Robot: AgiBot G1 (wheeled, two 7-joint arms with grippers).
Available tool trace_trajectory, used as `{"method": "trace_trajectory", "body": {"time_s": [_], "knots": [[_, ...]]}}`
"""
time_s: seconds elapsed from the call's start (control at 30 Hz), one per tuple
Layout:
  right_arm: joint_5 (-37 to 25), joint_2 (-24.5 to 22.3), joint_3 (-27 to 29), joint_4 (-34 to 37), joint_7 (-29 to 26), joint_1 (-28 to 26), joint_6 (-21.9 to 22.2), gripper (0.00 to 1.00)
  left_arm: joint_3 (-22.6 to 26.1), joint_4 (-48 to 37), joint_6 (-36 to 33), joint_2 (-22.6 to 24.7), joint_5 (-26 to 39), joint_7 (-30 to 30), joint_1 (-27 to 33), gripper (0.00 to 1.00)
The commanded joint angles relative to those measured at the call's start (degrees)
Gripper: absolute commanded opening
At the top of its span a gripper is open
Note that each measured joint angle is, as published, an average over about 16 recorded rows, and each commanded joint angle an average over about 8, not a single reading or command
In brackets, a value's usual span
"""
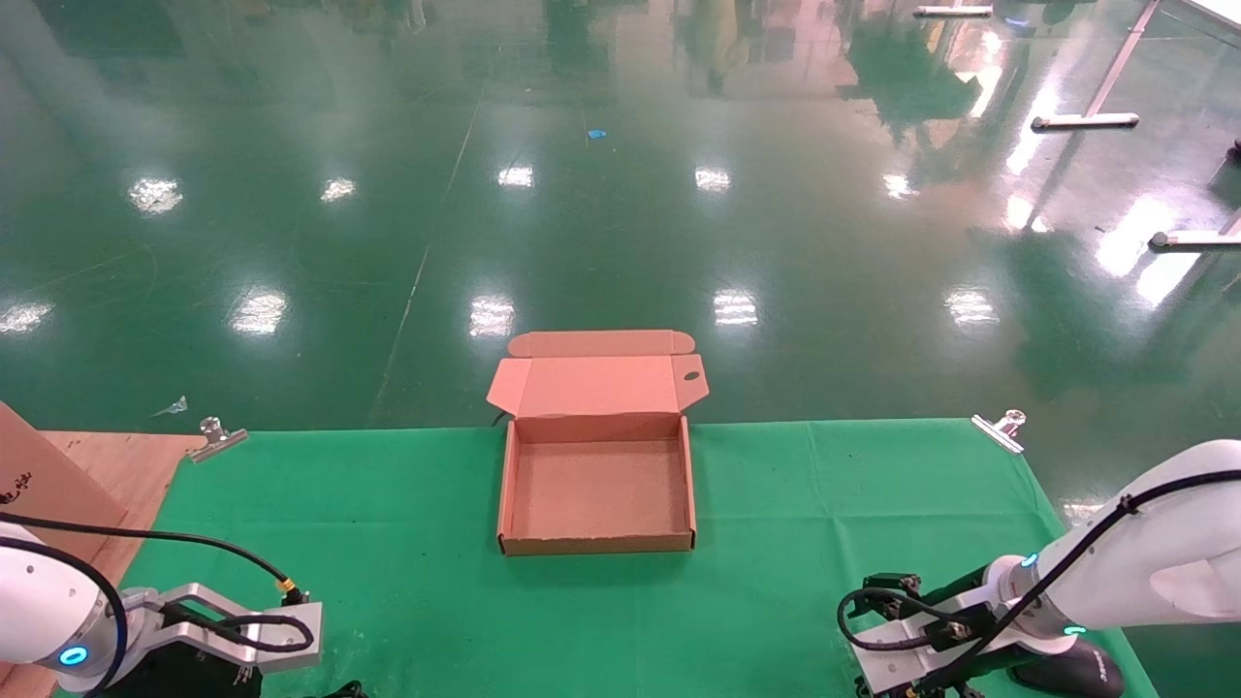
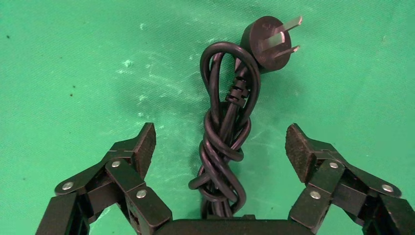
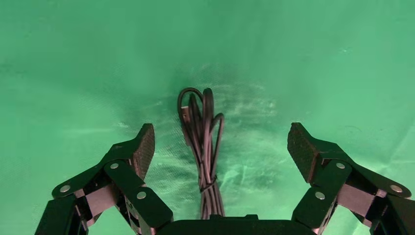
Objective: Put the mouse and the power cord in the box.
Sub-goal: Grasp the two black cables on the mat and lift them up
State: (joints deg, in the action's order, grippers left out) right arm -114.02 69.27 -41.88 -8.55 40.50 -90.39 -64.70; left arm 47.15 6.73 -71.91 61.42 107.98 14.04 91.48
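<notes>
you see the box point(image 1: 597, 485) open in the middle of the counter point(image 1: 388, 543), on the green cloth, near the far edge. its lid stands back with the rounded tuck flap at the far side, and the inside is bare cardboard.

your left claw point(image 2: 220, 147) is low at the near left corner of the counter. its two fingers point(image 2: 142, 144) are spread wide and they hold nothing. between them, on the cloth, lies the power cord point(image 2: 225, 142), a thick black bundle twisted around itself, with the chunky plug point(image 2: 266, 39) at the end away from the claw. the pads do not touch the cord; green cloth shows on both sides of it.

your right claw point(image 3: 220, 147) is low at the near right corner. it is wide open too, with nothing in its grip. between its fingers point(image 3: 303, 147) lies a thin black cable point(image 3: 201, 142), folded in a narrow bundle, apart from both pads. in the head view the mouse point(image 1: 1071, 669) shows as a dark oval shape just beside the right arm, at the near edge of the counter.

a larger brown carton point(image 1: 39, 475) stands at the far left, and metal clips point(image 1: 218, 438) hold the cloth at the far corners.
</notes>
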Motion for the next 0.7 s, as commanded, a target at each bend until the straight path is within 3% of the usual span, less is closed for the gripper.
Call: {"method": "trace_trajectory", "body": {"time_s": [0.03,0.7], "knots": [[0.11,0.33,0.07,1.08,0.58,-0.33,0.26,0.00,0.04,-0.65,0.18,0.18,0.06,0.40,0.18,0.00],[0.10,2.20,0.06,6.04,4.51,-1.64,1.53,0.00,0.14,-4.28,1.29,1.15,0.24,3.49,0.28,0.00]]}}
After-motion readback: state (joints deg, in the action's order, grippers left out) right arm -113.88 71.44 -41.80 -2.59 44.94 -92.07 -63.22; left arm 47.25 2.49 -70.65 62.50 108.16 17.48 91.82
